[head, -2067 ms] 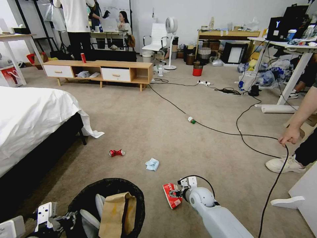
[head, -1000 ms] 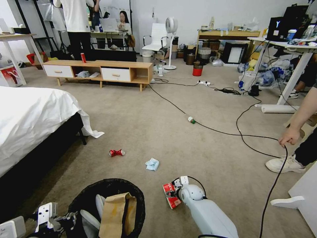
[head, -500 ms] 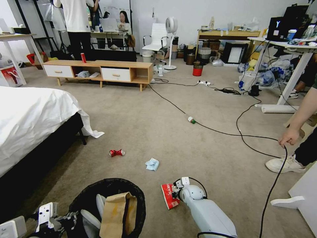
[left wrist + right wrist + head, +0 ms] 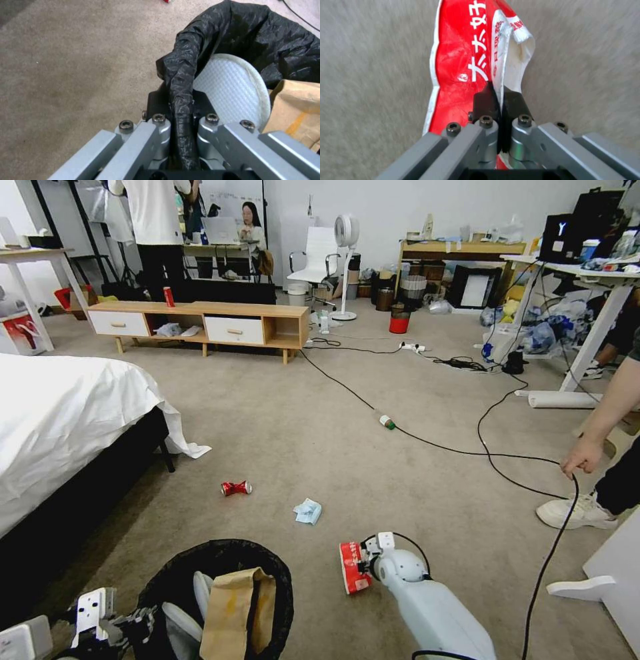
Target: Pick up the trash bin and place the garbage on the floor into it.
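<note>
The trash bin, black with a black liner, is at the bottom of the head view. My left gripper is shut on its rim, which is pinched between the fingers. A brown paper bag and a white object sit inside. To the bin's right, my right gripper is shut on a red-white snack packet, clamped at its edge and held just above the floor. Still on the carpet are a crushed red can, a pale-blue tissue and a green-capped bottle.
A white-sheeted bed fills the left side. A wooden cabinet stands at the back. Black cables cross the carpet; a person's hand holds one at the right, above a shoe. White furniture is at the right.
My right gripper has shifted a little right and down with the snack packet in it. The left gripper and the bin have not moved.
</note>
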Motion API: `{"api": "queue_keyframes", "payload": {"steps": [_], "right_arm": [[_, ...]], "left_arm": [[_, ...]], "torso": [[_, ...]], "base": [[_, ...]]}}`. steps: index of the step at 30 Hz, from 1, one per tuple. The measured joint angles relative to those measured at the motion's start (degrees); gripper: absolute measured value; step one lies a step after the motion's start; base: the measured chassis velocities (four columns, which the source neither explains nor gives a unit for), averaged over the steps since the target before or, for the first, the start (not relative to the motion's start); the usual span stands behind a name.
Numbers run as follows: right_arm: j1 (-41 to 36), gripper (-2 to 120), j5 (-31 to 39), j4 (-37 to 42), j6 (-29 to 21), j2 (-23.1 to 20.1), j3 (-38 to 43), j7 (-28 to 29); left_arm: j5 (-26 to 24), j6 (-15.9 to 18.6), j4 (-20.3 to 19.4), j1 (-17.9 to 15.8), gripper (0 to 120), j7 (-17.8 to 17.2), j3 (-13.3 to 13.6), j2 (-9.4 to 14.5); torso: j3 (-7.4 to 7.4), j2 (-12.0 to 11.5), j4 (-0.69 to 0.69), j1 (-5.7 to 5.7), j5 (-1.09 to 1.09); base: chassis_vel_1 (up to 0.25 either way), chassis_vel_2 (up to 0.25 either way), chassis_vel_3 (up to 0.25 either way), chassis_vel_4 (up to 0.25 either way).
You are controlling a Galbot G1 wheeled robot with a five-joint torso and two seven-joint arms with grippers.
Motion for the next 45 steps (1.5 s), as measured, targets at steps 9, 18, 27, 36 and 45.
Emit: {"api": "queue_keyframes", "payload": {"steps": [9, 18, 27, 36, 45], "right_arm": [[-2.3, 0, 3.0, 12.1, 10.0, -5.3, 4.3, -4.8], [-2.3, 0, 13.1, 33.2, 23.3, -15.2, 2.9, -18.1], [2.7, 0, 24.2, 48.7, 33.8, -22.8, -7.3, -26.6], [9.3, 0, 29.8, 53.6, 40.7, -21.3, -17.9, -34.9], [13.8, 0, 30.3, 52.7, 44.0, -19.9, -26.0, -44.6]], "left_arm": [[0.1, 0.0, 0.0, 0.0, 4, 0.0, 0.2, 0.2], [0.2, 0.0, 0.0, 0.2, 4, 0.0, 0.2, 0.2], [0.2, 0.0, 0.0, 0.2, 4, -0.1, 0.2, 0.3], [0.0, 0.0, 0.0, 0.3, 4, -0.1, -0.1, 0.7], [-0.1, 0.0, 0.0, 0.6, 4, -0.1, -0.4, 0.7]], "torso": [[0.0, 0.0, 0.01, 0.0, 0.01], [0.0, 0.0, 0.01, 0.0, 0.02], [-0.01, 0.0, 0.02, 0.0, 0.01], [0.0, 0.0, 0.02, 0.0, -0.01], [0.0, 0.0, 0.02, 0.0, 0.0]], "base": [[0.0, 0.0, 0.0, 0.0], [0.0, 0.0, 0.0, 0.0], [0.0, 0.0, 0.0, 0.0], [0.0, 0.0, 0.0, 0.0], [0.0, 0.0, 0.0, 0.0]]}}
